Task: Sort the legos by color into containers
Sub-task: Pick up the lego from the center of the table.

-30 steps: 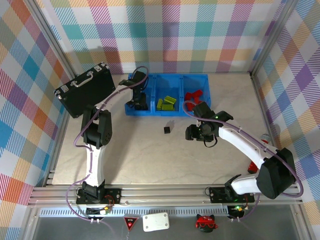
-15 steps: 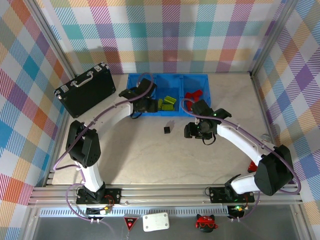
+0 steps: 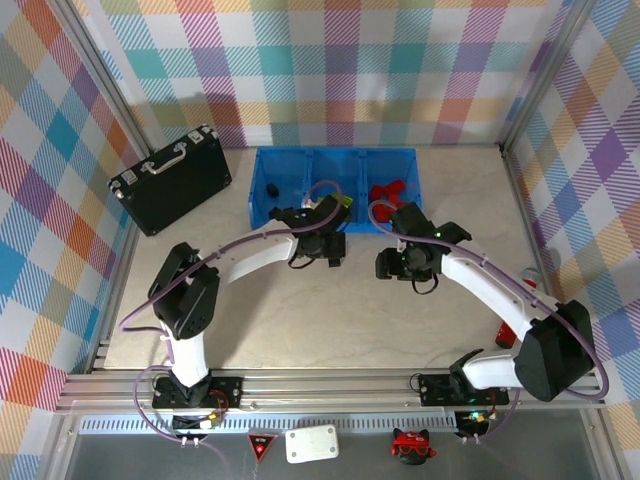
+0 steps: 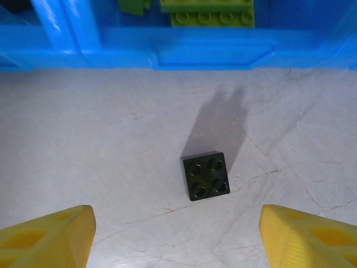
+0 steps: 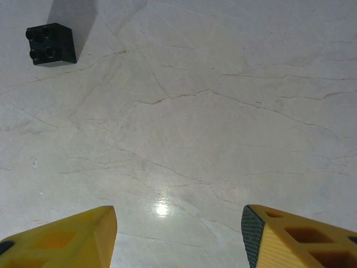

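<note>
Over the pale marbled surface, the left arm bends forward in a long arc. The left end effector, spread wide apart, hangs above a black lego lying just before the blue tray. The right end effector, likewise spread, hovers nearby.

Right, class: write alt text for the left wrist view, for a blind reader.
A small black lego with four studs lies on the pale marbled table, just ahead of the left arm's wide-open yellow jaws. Behind it runs the blue tray wall, with lime-green legos inside.
</note>
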Action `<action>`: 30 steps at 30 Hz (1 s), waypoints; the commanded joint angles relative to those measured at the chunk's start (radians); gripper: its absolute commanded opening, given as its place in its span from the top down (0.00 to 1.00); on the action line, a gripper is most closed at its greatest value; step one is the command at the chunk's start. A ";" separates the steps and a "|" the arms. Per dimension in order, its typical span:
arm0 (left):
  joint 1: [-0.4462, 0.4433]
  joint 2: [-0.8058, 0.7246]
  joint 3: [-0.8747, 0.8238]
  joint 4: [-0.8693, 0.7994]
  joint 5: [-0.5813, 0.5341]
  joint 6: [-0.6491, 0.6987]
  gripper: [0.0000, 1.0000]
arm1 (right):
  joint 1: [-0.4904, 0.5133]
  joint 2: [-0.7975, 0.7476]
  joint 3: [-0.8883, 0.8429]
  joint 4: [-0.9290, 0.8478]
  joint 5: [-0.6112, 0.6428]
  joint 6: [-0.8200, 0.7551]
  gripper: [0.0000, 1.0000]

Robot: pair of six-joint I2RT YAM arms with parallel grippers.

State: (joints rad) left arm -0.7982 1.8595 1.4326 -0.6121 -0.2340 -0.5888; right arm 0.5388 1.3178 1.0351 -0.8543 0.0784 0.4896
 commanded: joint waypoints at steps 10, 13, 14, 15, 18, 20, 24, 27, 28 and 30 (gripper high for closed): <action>-0.056 0.179 0.070 0.035 0.010 -0.080 0.35 | -0.063 -0.089 -0.062 -0.016 0.002 -0.040 0.37; -0.058 0.198 0.077 0.035 0.008 -0.081 0.42 | -0.069 -0.094 -0.067 -0.018 0.000 -0.046 0.38; -0.057 0.203 0.079 0.035 0.008 -0.081 0.43 | -0.069 -0.096 -0.068 -0.019 -0.001 -0.046 0.38; -0.057 0.212 0.086 0.032 0.010 -0.079 0.44 | -0.071 -0.098 -0.072 -0.017 -0.002 -0.046 0.37; -0.056 0.235 0.112 0.014 0.010 -0.071 0.49 | -0.074 -0.104 -0.078 -0.016 -0.005 -0.047 0.38; -0.056 0.240 0.116 0.017 0.008 -0.072 0.51 | -0.075 -0.107 -0.077 -0.018 -0.006 -0.044 0.38; -0.058 0.255 0.128 0.013 0.016 -0.070 0.54 | -0.076 -0.117 -0.082 -0.014 -0.011 -0.037 0.37; -0.057 0.257 0.126 0.011 0.011 -0.071 0.56 | -0.076 -0.117 -0.082 -0.018 -0.012 -0.037 0.38; -0.057 0.257 0.125 0.009 0.010 -0.071 0.56 | -0.076 -0.118 -0.084 -0.020 -0.012 -0.036 0.38; -0.058 0.255 0.123 0.009 0.006 -0.068 0.58 | -0.076 -0.124 -0.085 -0.020 -0.012 -0.033 0.38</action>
State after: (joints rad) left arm -0.8459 2.1086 1.5356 -0.5762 -0.2260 -0.6617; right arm 0.4702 1.2179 0.9627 -0.8574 0.0841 0.4561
